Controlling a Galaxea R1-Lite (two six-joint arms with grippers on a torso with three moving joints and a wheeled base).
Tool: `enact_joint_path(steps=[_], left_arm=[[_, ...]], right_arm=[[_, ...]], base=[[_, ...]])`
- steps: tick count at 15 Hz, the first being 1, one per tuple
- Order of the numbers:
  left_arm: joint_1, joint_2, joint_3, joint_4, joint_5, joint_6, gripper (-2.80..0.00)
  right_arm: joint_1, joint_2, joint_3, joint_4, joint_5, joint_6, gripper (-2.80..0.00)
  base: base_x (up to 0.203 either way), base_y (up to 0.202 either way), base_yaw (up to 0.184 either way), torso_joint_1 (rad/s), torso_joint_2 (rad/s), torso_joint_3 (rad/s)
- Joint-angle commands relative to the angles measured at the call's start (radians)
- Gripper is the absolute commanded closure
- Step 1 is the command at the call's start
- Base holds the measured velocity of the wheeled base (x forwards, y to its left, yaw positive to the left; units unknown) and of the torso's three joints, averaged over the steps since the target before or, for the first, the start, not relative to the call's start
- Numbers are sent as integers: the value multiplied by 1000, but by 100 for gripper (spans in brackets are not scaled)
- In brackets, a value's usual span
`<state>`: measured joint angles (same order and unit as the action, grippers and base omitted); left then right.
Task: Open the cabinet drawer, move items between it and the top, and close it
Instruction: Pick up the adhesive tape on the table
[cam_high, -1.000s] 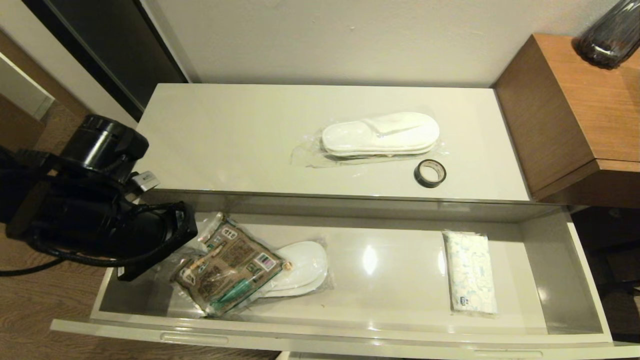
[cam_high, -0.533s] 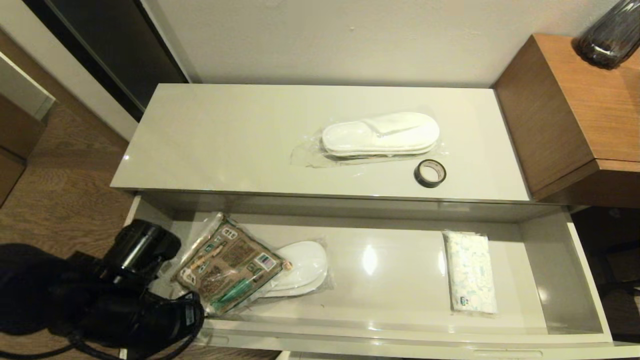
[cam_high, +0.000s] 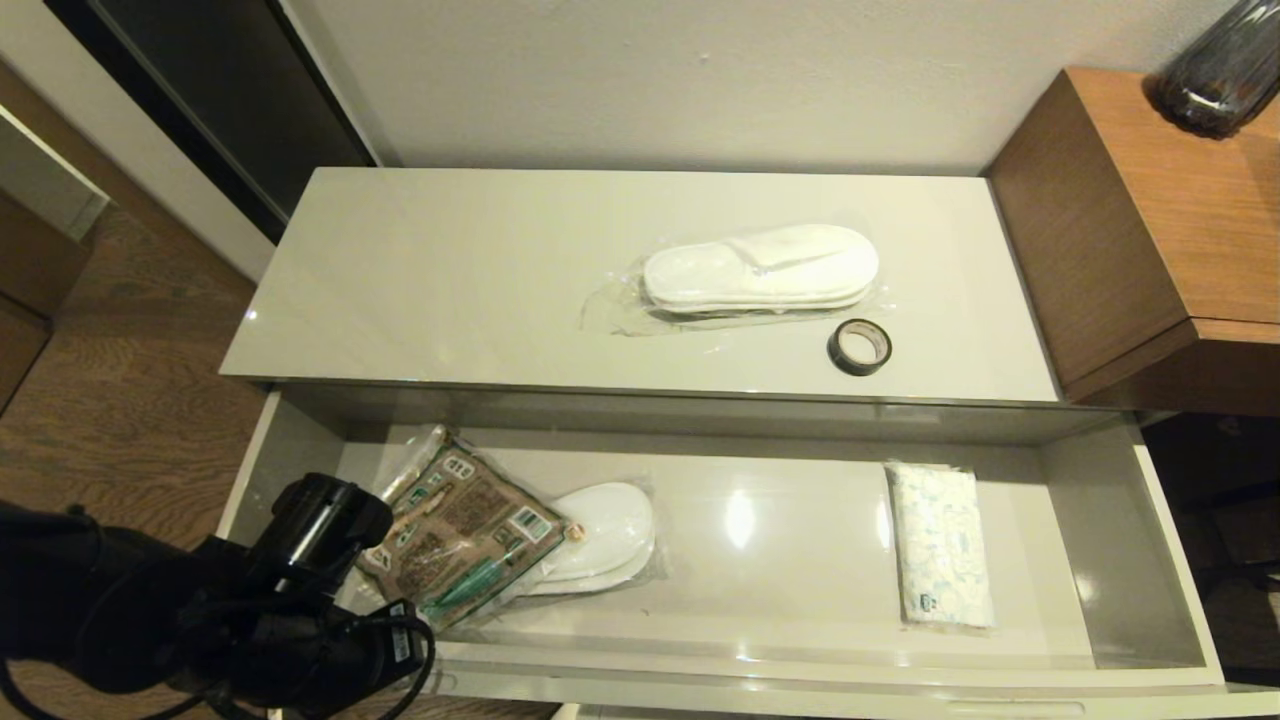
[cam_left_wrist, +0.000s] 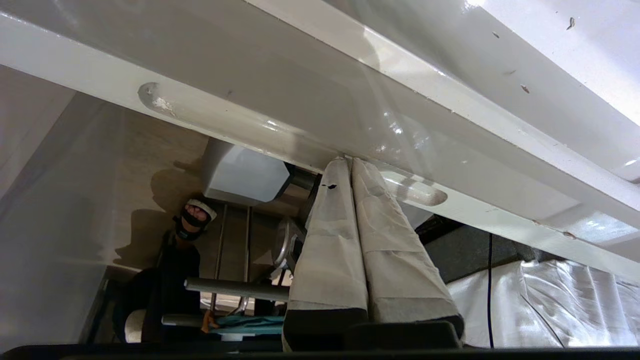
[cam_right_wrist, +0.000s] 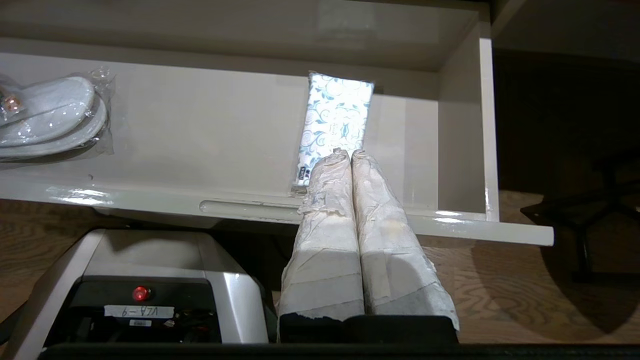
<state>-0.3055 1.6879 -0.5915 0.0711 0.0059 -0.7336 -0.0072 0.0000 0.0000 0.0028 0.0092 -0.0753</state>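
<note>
Cabinet drawer (cam_high: 1180, 590) pulled out, closed empty left hand (cam_left_wrist: 351, 161) touching its front handle slot (cam_left_wrist: 280, 137)

Glossy off-white top (cam_high: 450, 280); slippers (cam_high: 760, 268) in clear plastic wrap; matt wood-grain side unit (cam_high: 1140, 230).

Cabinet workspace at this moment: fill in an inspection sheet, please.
Surface: glossy off-white cabinet top holds wrapped white slippers and a small black tape roll.
Job's things: wide drawer open; brown-and-green printed packet overlaps a second wrapped slipper pair.
Clutter: white-and-blue patterned tissue pack in the drawer.
Grippers: left gripper shut, tips at the drawer front's slot handle; right gripper shut, parked before the drawer.
Cables: black loops on the left arm.
Surroundings: brown wooden side unit, dark vase.
</note>
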Motion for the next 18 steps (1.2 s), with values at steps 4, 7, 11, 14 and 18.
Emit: enact_joint_path(steps=[4,7,11,14,18], left_arm=[[19,-343,-118,185,-19,29,0],[10,-585,-160,370,-18,73,0],[31,-768,-340,750,29,99,0],[136,-1078,-552,1170,89,211,0],[307,-1436,-532,1404,159,479,0]], right_arm=[[0,2,0,0,2,-1,0],[0,2,0,0,5,-4,0],[1,0,0,0,5,-8,0],[0,0,0,-4,12,-43,0],[1,0,0,-4,12,-43,0]], base=[[0,0,0,0,0,0],[0,0,0,0,0,0],[0,0,0,0,0,0],[0,0,0,0,0,0],[0,0,0,0,0,0]])
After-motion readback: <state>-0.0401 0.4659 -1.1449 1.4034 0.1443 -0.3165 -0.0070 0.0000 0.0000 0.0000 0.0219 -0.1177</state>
